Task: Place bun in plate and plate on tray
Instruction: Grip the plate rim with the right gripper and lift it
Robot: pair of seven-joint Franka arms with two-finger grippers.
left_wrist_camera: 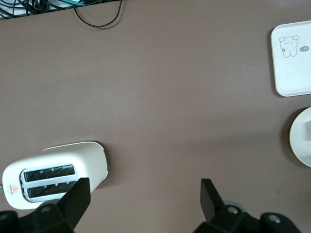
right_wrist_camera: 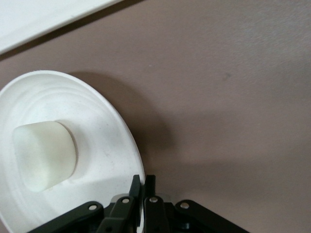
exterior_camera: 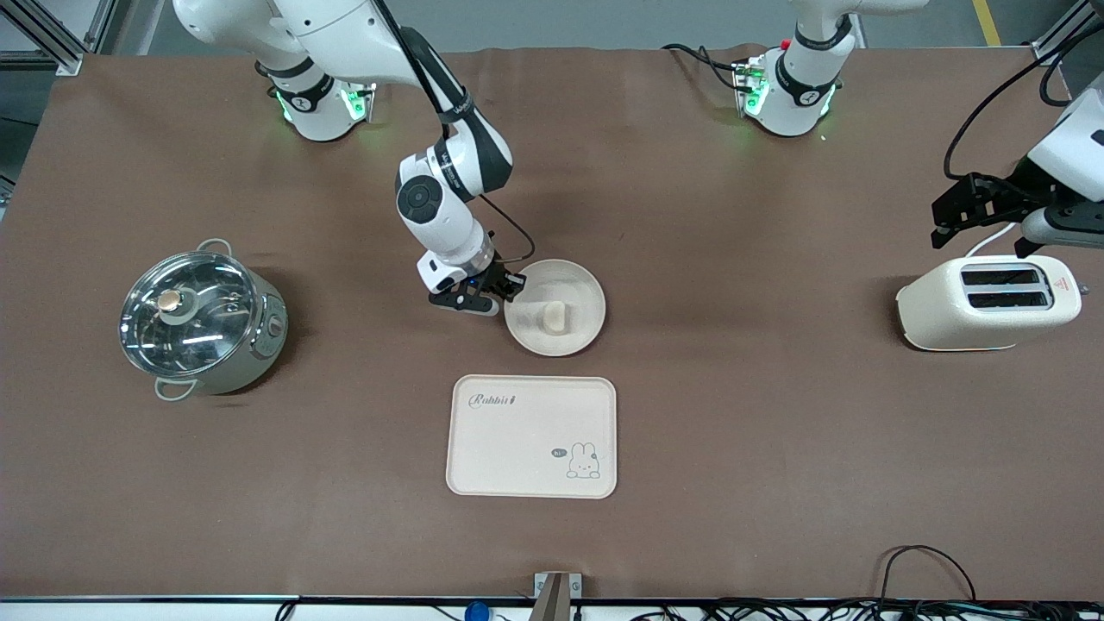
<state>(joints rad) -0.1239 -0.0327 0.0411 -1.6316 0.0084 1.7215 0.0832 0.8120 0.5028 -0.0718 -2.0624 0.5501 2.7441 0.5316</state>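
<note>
The round cream plate [exterior_camera: 580,285] sits mid-table with the small white bun [exterior_camera: 554,316] lying in it. My right gripper [exterior_camera: 511,289] is at the plate's edge on the right arm's side, shut on the rim. In the right wrist view its fingers [right_wrist_camera: 144,183] pinch the rim of the plate [right_wrist_camera: 97,126], and the bun [right_wrist_camera: 43,155] rests in the dish's middle. The rabbit-printed tray [exterior_camera: 532,435] lies nearer the camera than the plate, with nothing on it. My left gripper [exterior_camera: 979,241] waits open above the table beside the toaster [exterior_camera: 987,302].
A steel pot with a glass lid [exterior_camera: 200,316] stands toward the right arm's end of the table. In the left wrist view the toaster [left_wrist_camera: 58,170], a corner of the tray [left_wrist_camera: 294,58] and the plate's edge [left_wrist_camera: 301,138] show around the open left gripper [left_wrist_camera: 145,199].
</note>
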